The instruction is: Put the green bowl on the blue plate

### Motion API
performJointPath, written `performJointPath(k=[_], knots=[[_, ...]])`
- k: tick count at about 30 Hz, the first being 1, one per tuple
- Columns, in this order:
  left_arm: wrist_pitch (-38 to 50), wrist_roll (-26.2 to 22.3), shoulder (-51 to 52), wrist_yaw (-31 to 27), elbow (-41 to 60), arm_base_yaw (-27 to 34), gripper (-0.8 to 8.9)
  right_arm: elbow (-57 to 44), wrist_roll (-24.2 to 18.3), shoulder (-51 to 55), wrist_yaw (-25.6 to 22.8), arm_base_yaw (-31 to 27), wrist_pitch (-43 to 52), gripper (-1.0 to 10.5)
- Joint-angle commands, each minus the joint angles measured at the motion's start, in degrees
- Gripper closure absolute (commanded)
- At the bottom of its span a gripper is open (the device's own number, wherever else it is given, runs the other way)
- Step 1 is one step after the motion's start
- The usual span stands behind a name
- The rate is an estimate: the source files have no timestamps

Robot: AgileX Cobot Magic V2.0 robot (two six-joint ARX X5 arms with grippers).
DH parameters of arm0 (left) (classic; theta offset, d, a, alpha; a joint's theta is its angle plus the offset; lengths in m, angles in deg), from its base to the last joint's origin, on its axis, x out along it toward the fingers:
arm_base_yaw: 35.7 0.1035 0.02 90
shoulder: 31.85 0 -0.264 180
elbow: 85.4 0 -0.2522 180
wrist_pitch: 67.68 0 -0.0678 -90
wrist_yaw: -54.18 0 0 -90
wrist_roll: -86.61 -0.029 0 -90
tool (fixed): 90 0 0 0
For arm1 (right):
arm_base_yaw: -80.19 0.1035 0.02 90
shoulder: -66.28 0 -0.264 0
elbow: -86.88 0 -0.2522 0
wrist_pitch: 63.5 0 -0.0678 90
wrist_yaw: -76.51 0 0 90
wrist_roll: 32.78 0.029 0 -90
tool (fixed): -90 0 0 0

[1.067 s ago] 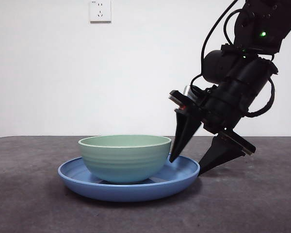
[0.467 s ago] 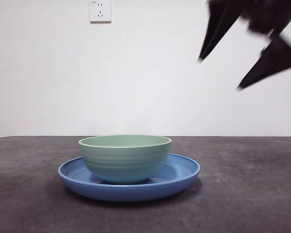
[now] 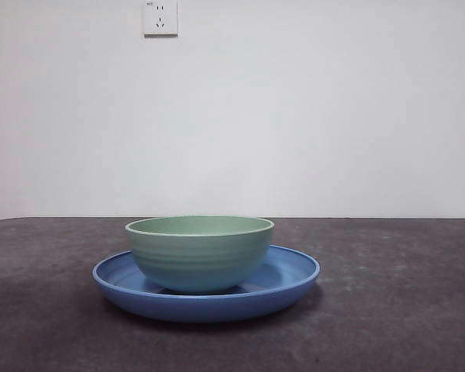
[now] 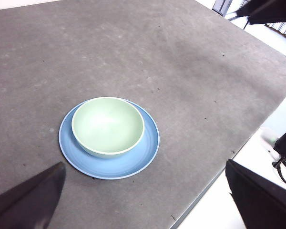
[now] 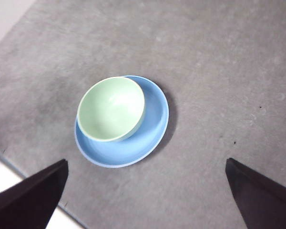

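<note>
1. Green bowl (image 3: 199, 252) is sitting upright on the blue plate (image 3: 291, 280), touching it, offset from the plate's centre: in the right wrist view it is lying toward about 10 o'clock on the plate.
2. Plate is resting flat on the grey desk (image 3: 403, 310), nothing else near it; a wall socket (image 3: 160, 17) is showing high on the wall behind.
3. Left claw (image 4: 143, 200) is hanging high above the desk, jaws spread wide, gripping nothing.
4. Right claw (image 5: 145, 195) is likewise hanging high over the desk, jaws wide apart and empty.
5. No arm is showing in the front view.
6. Judging the step: placing looks finished and the release done.
7. Next move, as I am reading it: nothing more is needed on the bowl; arms need only be parking clear of the dishes.
</note>
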Motion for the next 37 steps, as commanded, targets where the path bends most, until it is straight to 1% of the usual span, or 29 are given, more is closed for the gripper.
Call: performJointPath(k=[1,3,7,14,16,18,19,20,21,22,23,25,37], knots=[[0.59,0.15,-0.35,0.35,-0.37,-0.28,2.82,0.87,-2.69,3.21,0.2,0.68,-2.12,3.3],[0.59,0.15,-0.35,0.35,-0.37,-0.28,2.82,0.87,-3.56,5.7,0.22,0.72,-3.65,3.3],[0.87,0.15,-0.35,0.35,-0.39,-0.28,2.82,0.87,-3.67,9.22,0.22,0.72,-5.99,3.3],[0.83,0.15,-0.35,0.33,-0.39,-0.28,2.83,0.87,-3.43,11.06,0.22,0.72,-7.61,3.3],[0.83,0.15,-0.35,0.35,-0.37,-0.28,2.86,0.87,-3.41,10.99,0.22,0.72,-7.63,3.6],[0.85,0.13,-0.35,0.33,-0.39,-0.28,3.11,0.87,-3.41,10.93,0.24,0.72,-7.56,4.3],[0.81,0.13,-0.35,0.33,-0.39,-0.28,3.53,0.87,-3.37,10.93,0.26,0.72,-7.61,5.0],[0.72,0.13,-0.35,0.35,-0.39,-0.28,4.44,0.87,-3.3,10.93,0.55,0.72,-7.67,6.3],[0.7,0.11,-0.35,0.33,-0.39,-0.28,6.31,0.87,-3.37,10.93,0.98,0.72,-7.8,8.5],[0.76,-0.15,-0.35,0.33,-0.39,-0.28,8.4,0.87,-3.56,10.93,1.42,0.72,-7.69,9.6],[0.96,-0.07,-0.35,0.28,-0.39,-0.28,7.78,0.87,-3.54,10.95,1.51,0.72,-7.5,9.1],[0.9,-0.04,-0.35,0.28,-0.39,-0.28,8.03,0.87,-3.43,10.95,1.55,0.72,-7.19,9.1],[0.81,-0.04,-0.24,0.31,-0.39,-0.28,8.02,0.87,-3.45,10.95,1.53,0.72,-7.15,9.1]])
